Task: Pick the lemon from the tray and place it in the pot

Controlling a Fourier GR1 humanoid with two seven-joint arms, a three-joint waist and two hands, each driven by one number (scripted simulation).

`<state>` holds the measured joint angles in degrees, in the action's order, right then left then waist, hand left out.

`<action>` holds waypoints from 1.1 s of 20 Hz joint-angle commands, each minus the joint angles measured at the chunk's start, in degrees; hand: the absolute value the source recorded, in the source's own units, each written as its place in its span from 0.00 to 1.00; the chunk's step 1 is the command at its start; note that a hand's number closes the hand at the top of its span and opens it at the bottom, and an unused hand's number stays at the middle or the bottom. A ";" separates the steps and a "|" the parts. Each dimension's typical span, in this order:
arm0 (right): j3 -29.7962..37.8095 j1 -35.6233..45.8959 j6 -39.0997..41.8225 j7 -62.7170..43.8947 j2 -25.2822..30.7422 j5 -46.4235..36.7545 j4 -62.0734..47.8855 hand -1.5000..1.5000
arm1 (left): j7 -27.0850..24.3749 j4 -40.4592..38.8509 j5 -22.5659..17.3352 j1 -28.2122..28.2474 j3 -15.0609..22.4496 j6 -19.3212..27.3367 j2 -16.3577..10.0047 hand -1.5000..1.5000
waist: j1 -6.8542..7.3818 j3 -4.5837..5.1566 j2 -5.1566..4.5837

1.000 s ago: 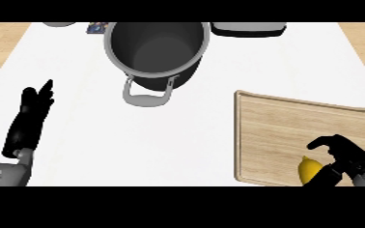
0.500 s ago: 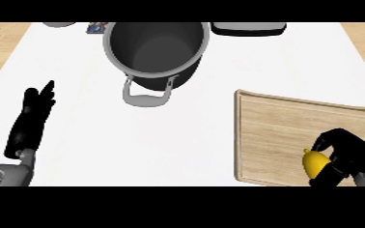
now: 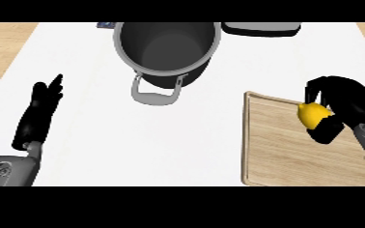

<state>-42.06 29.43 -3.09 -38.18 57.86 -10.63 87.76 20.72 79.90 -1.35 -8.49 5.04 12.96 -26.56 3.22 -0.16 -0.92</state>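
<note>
A yellow lemon (image 3: 311, 114) is held in my right hand (image 3: 338, 107), whose fingers and thumb curl round it above the far right part of the wooden tray (image 3: 278, 149). The dark grey pot (image 3: 167, 48) stands at the far middle of the counter, its open mouth facing up and a metal handle (image 3: 152, 94) pointing toward me. The pot is well to the left of the lemon and farther away. My left hand (image 3: 40, 113) rests open at the left edge, fingers straight and pointing away.
A dark flat object with a grey top (image 3: 259, 28) lies at the far edge, right of the pot. A small dark item (image 3: 105, 25) peeks out left of the pot. White counter (image 3: 200, 125) spreads between pot and tray.
My right hand has lifted the lemon and carried it up the view, away from the tray's near right corner. The left hand and the pot have stayed put.
</note>
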 commanded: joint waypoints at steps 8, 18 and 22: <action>11.45 10.15 -12.84 22.26 -4.19 -6.45 -5.88 1.00 | 1.32 0.67 1.98 1.40 0.06 2.06 1.41 0.50 | -2.56 0.10 0.89; 22.21 20.28 -9.64 21.95 -8.80 -1.89 2.18 1.00 | -3.36 -2.00 0.28 2.65 -3.80 -1.67 -0.07 0.50 | -2.80 0.23 0.93; 19.68 30.04 -2.79 13.62 -15.01 -3.62 1.45 1.00 | 1.60 1.05 1.83 1.48 -2.54 -0.32 1.28 0.50 | -2.21 0.25 0.95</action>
<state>-22.09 51.76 -11.08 -19.99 46.51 -13.30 89.84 20.92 80.25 -0.43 -6.34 2.12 12.20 -26.24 0.62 0.05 0.08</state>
